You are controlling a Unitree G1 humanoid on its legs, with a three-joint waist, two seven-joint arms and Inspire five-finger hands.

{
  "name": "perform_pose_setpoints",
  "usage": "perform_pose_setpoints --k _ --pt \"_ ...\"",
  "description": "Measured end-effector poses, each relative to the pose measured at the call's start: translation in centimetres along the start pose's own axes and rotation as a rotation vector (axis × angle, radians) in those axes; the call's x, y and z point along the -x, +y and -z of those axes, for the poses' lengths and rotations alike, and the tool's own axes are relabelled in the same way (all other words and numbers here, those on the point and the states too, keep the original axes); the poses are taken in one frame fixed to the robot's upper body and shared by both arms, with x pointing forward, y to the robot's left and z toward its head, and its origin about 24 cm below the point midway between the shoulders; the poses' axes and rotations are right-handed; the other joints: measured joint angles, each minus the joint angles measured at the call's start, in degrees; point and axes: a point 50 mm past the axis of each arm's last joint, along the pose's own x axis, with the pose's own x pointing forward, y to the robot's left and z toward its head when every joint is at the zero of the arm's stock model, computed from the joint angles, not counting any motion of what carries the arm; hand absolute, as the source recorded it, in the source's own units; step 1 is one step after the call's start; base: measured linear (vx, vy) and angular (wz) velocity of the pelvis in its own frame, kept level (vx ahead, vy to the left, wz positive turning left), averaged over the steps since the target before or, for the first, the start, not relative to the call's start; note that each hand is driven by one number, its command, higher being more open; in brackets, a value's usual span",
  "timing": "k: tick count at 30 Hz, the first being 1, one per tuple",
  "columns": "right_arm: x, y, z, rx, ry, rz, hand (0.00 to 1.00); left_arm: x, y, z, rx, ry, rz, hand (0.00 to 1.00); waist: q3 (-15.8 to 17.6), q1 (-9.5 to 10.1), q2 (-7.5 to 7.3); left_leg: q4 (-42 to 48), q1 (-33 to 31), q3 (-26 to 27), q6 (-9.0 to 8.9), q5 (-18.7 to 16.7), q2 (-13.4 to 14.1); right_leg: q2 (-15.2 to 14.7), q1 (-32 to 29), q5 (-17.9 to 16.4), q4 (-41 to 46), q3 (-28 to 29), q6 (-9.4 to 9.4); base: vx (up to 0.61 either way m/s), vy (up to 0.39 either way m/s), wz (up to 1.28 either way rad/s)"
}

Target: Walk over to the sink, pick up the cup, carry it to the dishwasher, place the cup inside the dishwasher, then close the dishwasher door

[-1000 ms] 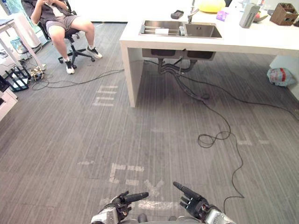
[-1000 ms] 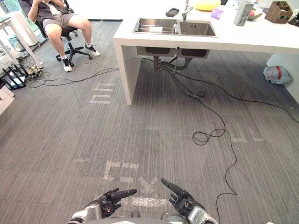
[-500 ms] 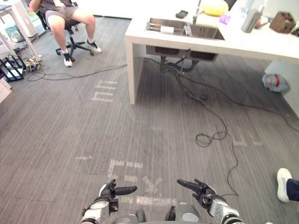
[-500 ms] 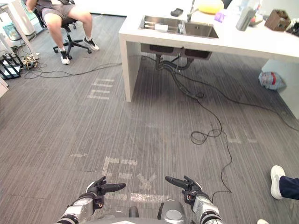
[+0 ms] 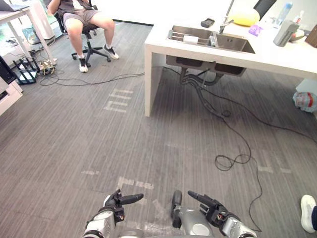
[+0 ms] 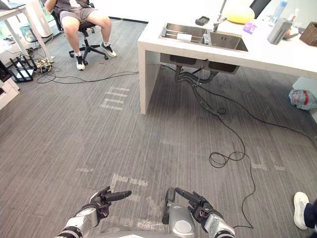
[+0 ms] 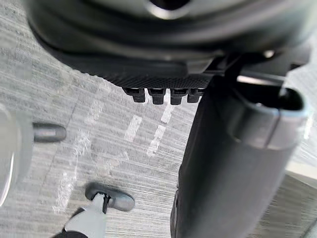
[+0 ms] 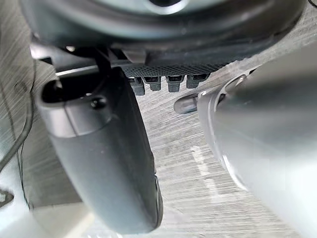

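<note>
Both hands hang low over the grey floor, nothing in either. The left hand sits at 7 o'clock in the head views and the right hand at 5 o'clock. Each has its fingers loosely spread and one digit stretched inward toward the other hand. In the wrist views each thumb stands straight out over bare floor.

The sink is well apart from the hands, far off at 1 o'clock, set into a white surface. A small pale thing lies in its left basin, and a small upright thing stands at the divider between the basins. Both are too small to tell which is the cup.

A person on a wheeled chair sits at 11 o'clock. A person's white shoe shows at 4 o'clock.
</note>
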Motion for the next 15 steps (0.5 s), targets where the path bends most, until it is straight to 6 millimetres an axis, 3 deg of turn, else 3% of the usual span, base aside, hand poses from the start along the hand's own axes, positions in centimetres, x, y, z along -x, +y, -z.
perform_pose_setpoints --k 1,2,3,4,6,8,10,12,13,14,15 --pt "0.1 -0.2 0.5 -0.002 0.012 0.006 1.00 0.1 0.2 1.0 0.026 0.019 0.000 1.00 -2.20 -0.19 1.27 5.00 -1.77 1.50 -4.24 -1.15 2.45 1.54 0.56 0.49 -0.70 -2.11 -0.10 0.65 -0.158 -0.10" --pt "0.1 -0.5 0.1 0.004 0.002 0.013 1.00 0.0 0.0 1.2 0.044 0.015 0.006 1.00 -2.19 -0.26 2.08 20.04 -7.73 4.99 -6.93 -0.36 5.70 2.55 1.58 2.61 -0.59 -2.80 -3.72 0.66 -0.155 -0.08" --pt "0.2 -0.7 -0.3 0.009 -0.007 0.019 1.00 0.0 -0.4 1.3 0.050 0.018 0.018 1.00 -2.16 -0.61 2.88 28.67 -11.22 6.29 -9.34 2.27 8.25 3.35 3.01 2.16 -1.41 -2.67 -4.04 0.65 -0.150 -0.18" --pt "0.2 -1.2 -1.1 0.022 -0.025 0.031 1.00 0.0 -1.5 1.5 0.074 0.019 0.050 1.00 -1.75 -0.40 4.35 41.94 -16.45 8.55 -9.13 3.44 12.95 4.84 6.56 1.47 -2.74 -1.89 -4.74 0.65 -0.110 -0.24" --pt "0.2 -1.1 -2.2 0.033 -0.051 0.031 1.00 -0.2 -2.8 0.7 0.101 -0.009 0.087 1.00 -0.36 -0.06 4.62 47.33 -19.41 8.29 -8.11 2.44 13.41 5.11 13.45 0.24 -4.42 0.06 -5.38 0.61 -0.062 -0.35" --pt "0.1 -0.3 -3.8 0.048 -0.096 0.012 1.00 -0.1 -3.9 -0.8 0.142 -0.068 0.135 1.00 0.06 1.35 4.07 39.58 -23.21 8.11 -7.23 2.00 10.65 3.98 18.96 -1.84 -5.89 3.13 -5.39 0.53 0.039 -0.71" --pt "-0.1 1.5 -5.8 0.064 -0.157 -0.034 1.00 0.1 -4.6 -2.0 0.182 -0.132 0.172 1.00 0.20 2.44 4.18 25.65 -27.25 8.22 -6.48 2.99 8.82 2.83 20.49 -4.22 -6.65 6.08 -2.68 0.39 0.113 -0.98" --pt "-0.1 2.7 -6.8 0.078 -0.184 -0.061 1.00 0.2 -5.3 -2.3 0.198 -0.143 0.192 1.00 1.02 2.03 5.43 2.91 -28.58 4.30 -6.32 11.65 7.61 1.92 22.87 -6.89 -6.96 8.23 -0.10 0.32 0.195 -0.69" --pt "-0.1 2.7 -6.6 0.083 -0.174 -0.058 1.00 0.2 -5.4 -2.1 0.203 -0.137 0.194 1.00 1.09 1.92 5.70 -1.56 -28.17 3.38 -6.83 13.58 7.78 1.80 23.86 -7.65 -7.00 8.76 0.51 0.41 0.305 -0.38" --pt "-0.1 2.0 -5.7 0.094 -0.138 -0.035 1.00 0.2 -5.4 -1.3 0.227 -0.114 0.193 1.00 0.89 1.78 6.69 -5.99 -27.94 2.17 -8.58 15.54 8.92 2.18 25.88 -9.53 -6.90 9.44 1.93 0.36 0.264 -0.14" --pt "-0.1 1.5 -5.0 0.090 -0.118 -0.020 1.00 0.2 -5.4 -1.1 0.229 -0.105 0.189 1.00 0.90 1.66 7.19 -4.81 -27.63 2.55 -8.69 18.97 9.26 2.04 27.24 -10.61 -6.68 9.48 2.71 0.37 0.256 -0.07"
